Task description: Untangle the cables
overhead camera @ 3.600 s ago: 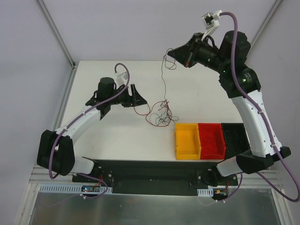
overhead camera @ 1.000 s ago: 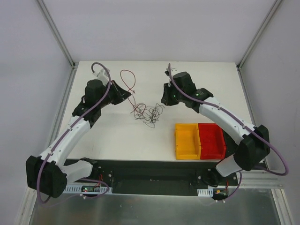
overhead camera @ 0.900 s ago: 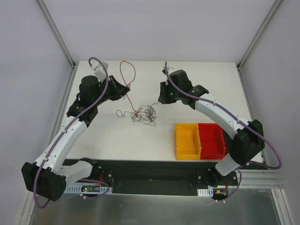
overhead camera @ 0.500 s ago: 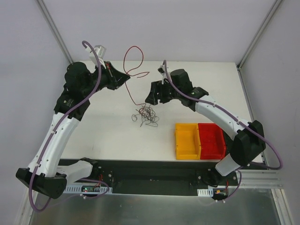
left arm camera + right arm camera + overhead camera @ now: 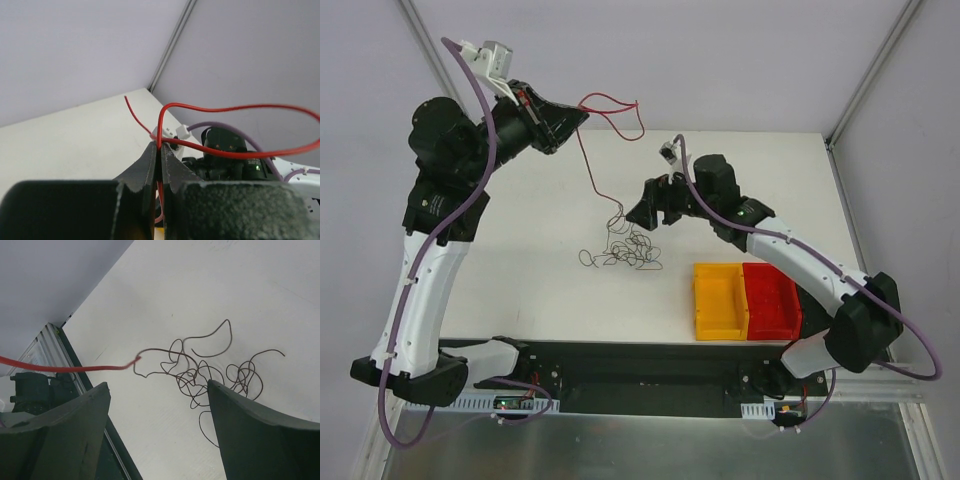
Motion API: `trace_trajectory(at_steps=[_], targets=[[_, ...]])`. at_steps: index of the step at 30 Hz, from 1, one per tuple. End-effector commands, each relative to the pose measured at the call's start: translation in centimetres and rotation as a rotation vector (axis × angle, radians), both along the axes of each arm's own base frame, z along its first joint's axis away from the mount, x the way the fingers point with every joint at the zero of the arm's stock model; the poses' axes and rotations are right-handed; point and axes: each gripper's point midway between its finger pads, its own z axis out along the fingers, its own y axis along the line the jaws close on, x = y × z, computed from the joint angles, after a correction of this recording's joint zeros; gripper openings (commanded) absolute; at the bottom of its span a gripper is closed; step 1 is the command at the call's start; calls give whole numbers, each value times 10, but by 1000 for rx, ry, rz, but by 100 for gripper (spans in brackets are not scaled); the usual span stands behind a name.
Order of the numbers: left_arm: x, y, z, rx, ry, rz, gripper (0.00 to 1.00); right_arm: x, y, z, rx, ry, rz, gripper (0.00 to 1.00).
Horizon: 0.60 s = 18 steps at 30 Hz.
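The cables lie as a small scribble of thin dark wires (image 5: pixel 625 248) on the white table (image 5: pixel 520 250), also seen in the right wrist view (image 5: pixel 210 372). One red cable (image 5: pixel 588 165) rises out of the tangle to my left gripper (image 5: pixel 577 118), which is held high and shut on it. In the left wrist view the jaws (image 5: pixel 160 148) pinch the red cable (image 5: pixel 235 107), whose free end loops off to the right. My right gripper (image 5: pixel 642 212) hovers open just right of the tangle. Nothing sits between its fingers (image 5: pixel 92 412), and the red cable (image 5: pixel 70 369) passes in front.
A yellow bin (image 5: pixel 719 300) and a red bin (image 5: pixel 772 300) stand side by side near the table's front right, partly under my right arm. White walls with metal corner posts enclose the table at the back and sides.
My left arm has risen much higher, drawing the red cable up out of the tangle. My right gripper has opened and come down a long way. The tangle has spread leftwards on the table.
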Motion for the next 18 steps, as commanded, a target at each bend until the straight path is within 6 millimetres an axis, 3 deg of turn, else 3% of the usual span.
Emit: trace_trajectory(at_steps=[1,6,10,13,18], targets=[[-9,1,40,-15,-119,-12,0,1,-8,33,44,-130,-18,81],[0,-9,9,-1,-30,-63,0,-1,-40,40,-60,-225,-94,85],[10,1,-3,18,-46,23,0,1,-61,65,-94,-279,-147,89],[14,7,0,-5,-42,72,0,-8,-59,90,-68,-321,-87,90],[11,-8,-24,-65,148,-11,0,-2,-40,155,-56,-553,-39,97]])
